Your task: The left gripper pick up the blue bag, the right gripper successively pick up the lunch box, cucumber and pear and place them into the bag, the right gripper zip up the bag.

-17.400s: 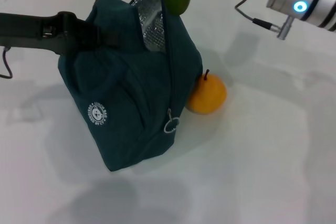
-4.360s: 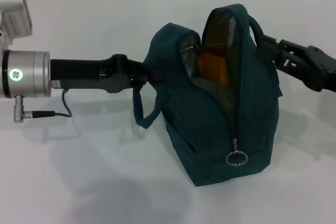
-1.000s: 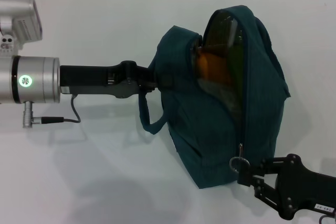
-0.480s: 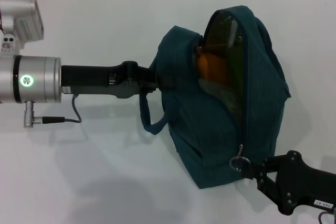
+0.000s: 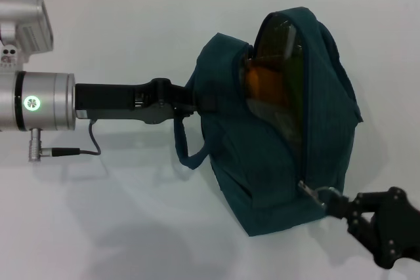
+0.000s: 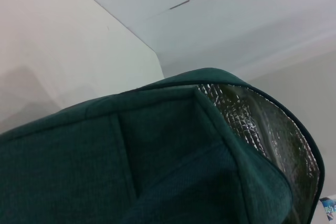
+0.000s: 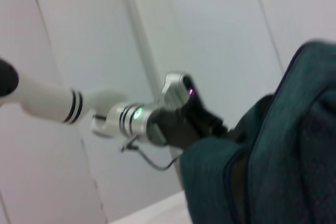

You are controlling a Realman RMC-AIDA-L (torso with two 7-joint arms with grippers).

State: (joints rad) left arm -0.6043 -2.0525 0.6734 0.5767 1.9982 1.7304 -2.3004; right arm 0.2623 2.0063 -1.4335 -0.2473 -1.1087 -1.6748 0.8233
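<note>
The blue bag [image 5: 282,142] stands on the white table, its zip open down the front. The orange pear [image 5: 262,86] shows inside, with a dark green shape above it that may be the cucumber. The lunch box is hidden. My left gripper [image 5: 195,103] is shut on the bag's upper left edge, beside a hanging handle [image 5: 187,149]. My right gripper [image 5: 331,200] is at the bag's lower right corner, shut on the metal zip-pull [image 5: 312,191]. The left wrist view shows the bag fabric [image 6: 131,166] and foil lining [image 6: 262,124]. The right wrist view shows the bag [image 7: 283,156] and the left arm [image 7: 152,121].
The white table [image 5: 131,227] lies around the bag, with a wall line at the back. The left arm's silver section [image 5: 39,100] and its cable [image 5: 65,151] lie over the table's left side.
My right gripper has shifted right and down. The zip-pull ring, hanging free before, is now drawn to the right between its fingers. The bag and left arm have moved too.
</note>
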